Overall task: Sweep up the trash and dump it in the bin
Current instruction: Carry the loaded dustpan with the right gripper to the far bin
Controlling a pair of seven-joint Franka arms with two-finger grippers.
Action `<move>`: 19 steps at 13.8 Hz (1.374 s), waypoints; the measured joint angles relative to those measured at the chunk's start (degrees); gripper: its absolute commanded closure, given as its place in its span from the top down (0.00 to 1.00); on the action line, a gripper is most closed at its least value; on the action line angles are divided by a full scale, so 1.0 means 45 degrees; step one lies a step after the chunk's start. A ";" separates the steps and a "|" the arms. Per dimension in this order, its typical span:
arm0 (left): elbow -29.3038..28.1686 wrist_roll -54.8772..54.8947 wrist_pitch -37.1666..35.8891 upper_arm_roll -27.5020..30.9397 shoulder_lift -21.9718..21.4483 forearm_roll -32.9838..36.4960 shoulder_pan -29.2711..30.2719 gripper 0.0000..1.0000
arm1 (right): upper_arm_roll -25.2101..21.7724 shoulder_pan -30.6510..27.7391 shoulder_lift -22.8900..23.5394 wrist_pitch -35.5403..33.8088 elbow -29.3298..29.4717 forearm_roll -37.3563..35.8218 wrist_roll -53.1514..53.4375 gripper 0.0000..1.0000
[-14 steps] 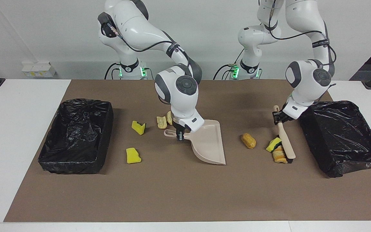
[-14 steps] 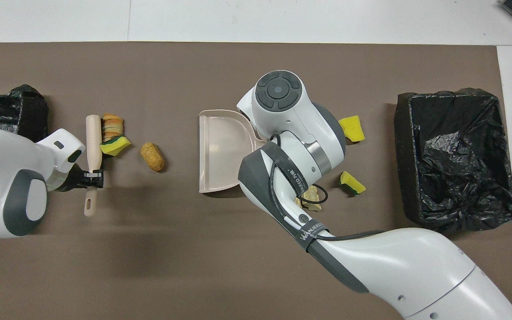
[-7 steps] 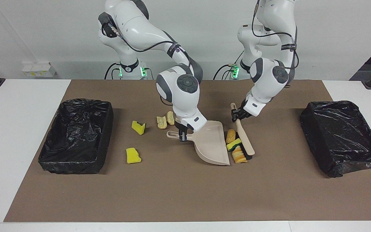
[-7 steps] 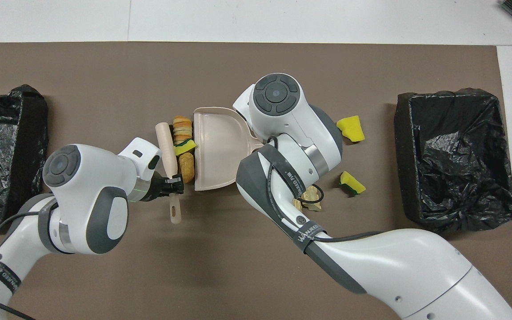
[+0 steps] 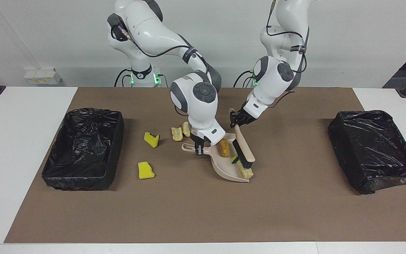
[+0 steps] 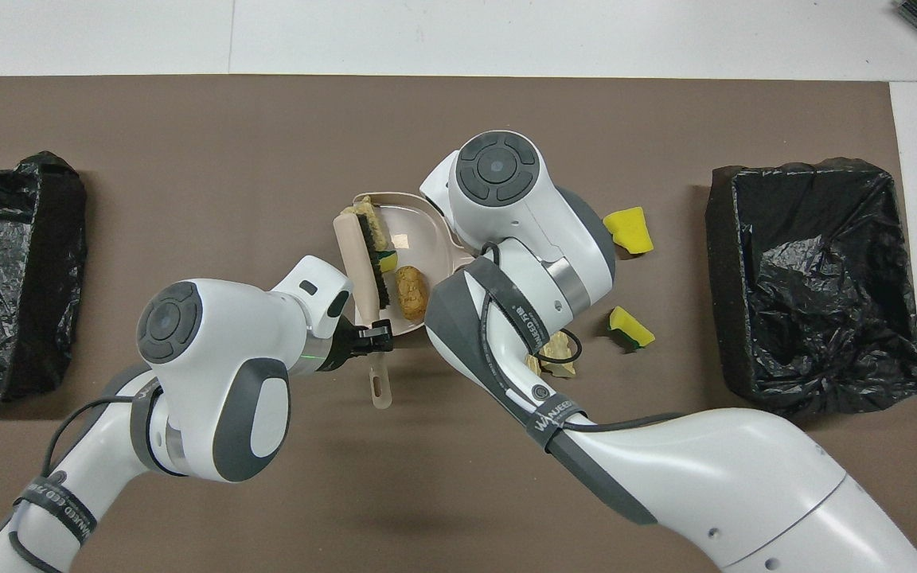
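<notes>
My right gripper (image 5: 198, 148) is shut on the handle of the beige dustpan (image 5: 226, 168), which rests on the mat. My left gripper (image 5: 235, 121) is shut on the handle of the brush (image 5: 246, 150), whose bristles stand in the pan's mouth. In the pan lie a brown bread piece (image 5: 224, 147), a yellow-green sponge (image 5: 234, 159) and a tan piece (image 5: 247, 173). Two yellow sponges (image 5: 151, 139) (image 5: 145, 170) and two tan pieces (image 5: 180, 132) lie on the mat toward the right arm's end. The overhead view shows the brush (image 6: 353, 255), the pan (image 6: 419, 231) and my left gripper (image 6: 371, 334); the right gripper is hidden there.
Two black-lined bins stand on the brown mat, one at the right arm's end (image 5: 83, 148) and one at the left arm's end (image 5: 374, 148). They also show in the overhead view (image 6: 813, 278) (image 6: 5, 270).
My left arm has swept the brush toward the right arm's end, pushing three scraps across the mat and into the dustpan. The right gripper has held the pan nearly still.
</notes>
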 measured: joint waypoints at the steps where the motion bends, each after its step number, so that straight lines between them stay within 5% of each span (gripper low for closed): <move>1: 0.0084 -0.0002 -0.0045 -0.0003 -0.0050 -0.0026 -0.0060 0.00 | 0.0015 -0.0036 0.0000 0.0009 0.0000 0.0037 0.0000 0.00; 6: 0.0345 -0.0003 -0.1699 0.0361 -0.1006 0.0179 0.0342 0.00 | 0.0025 -0.0679 0.0000 0.0692 0.0003 0.1278 -0.0913 0.00; 11: 0.0289 -0.0896 -0.3763 0.0460 -0.1746 0.2134 0.1349 0.00 | 0.0032 -0.2425 -0.0974 0.0242 0.0053 0.2108 -0.2971 0.00; 14: -0.0968 -0.1445 -0.3993 0.0194 -0.2578 0.2280 0.1037 0.00 | 0.0033 -0.3835 -0.2413 -0.0967 -0.0189 0.2212 -0.3977 0.00; 19: -0.3954 -0.3182 -0.3043 -0.0324 -0.4018 0.2289 -0.1592 0.00 | 0.0033 -0.6935 -0.3574 -0.1599 -0.0576 0.2572 -0.6950 0.00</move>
